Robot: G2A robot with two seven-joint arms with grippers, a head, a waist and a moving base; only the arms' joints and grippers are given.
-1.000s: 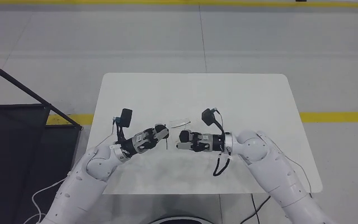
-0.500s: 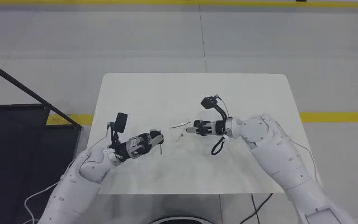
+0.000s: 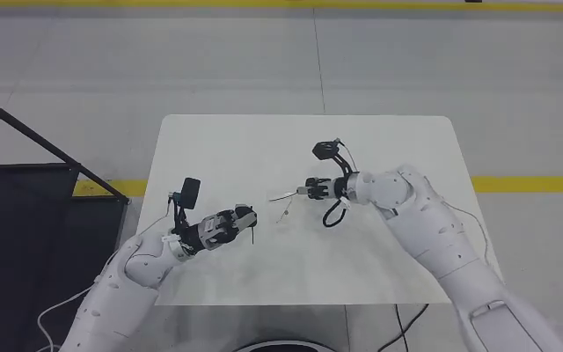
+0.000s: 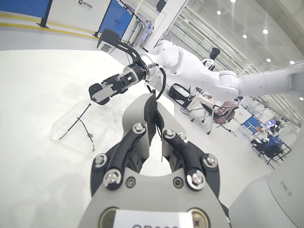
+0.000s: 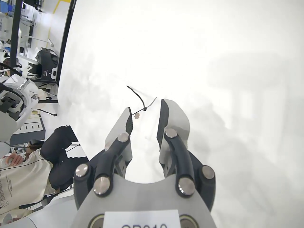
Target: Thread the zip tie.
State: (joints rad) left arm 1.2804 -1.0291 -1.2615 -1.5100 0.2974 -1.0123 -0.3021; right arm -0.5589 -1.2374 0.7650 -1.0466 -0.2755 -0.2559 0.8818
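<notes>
The left gripper [image 4: 154, 110] is sitting at about 7 o'clock from the clear tray [image 4: 55, 129], well apart from it. Its pads are pressing together on a thin black strand, the held tie [image 4: 162, 154], which is poking out of the pads to one side.

The right gripper [image 3: 304, 189] is hovering at the tray's 3 o'clock edge. Its jaws are standing moderately apart and gripping nothing. The tray is lying near the middle of the table [image 3: 396, 255]. 2 more ties are resting in it, a straight tie [image 4: 82, 115] and a bent tie [image 4: 86, 131], touching where they cross. In the right wrist view they are lying just ahead of the fingertips.

By my reading, threading is not yet underway. The step in hand is looking like the pick-up of a second piece from the tray, while the left side is waiting with its own.

The next move is likely calling for a careful descent over 1 strap only, with the jaws straddling it across its width. A flat, thin strap against a tray floor is giving little to pinch. The crossing point is also risking a double grab, so a spot away from it seems wiser.
</notes>
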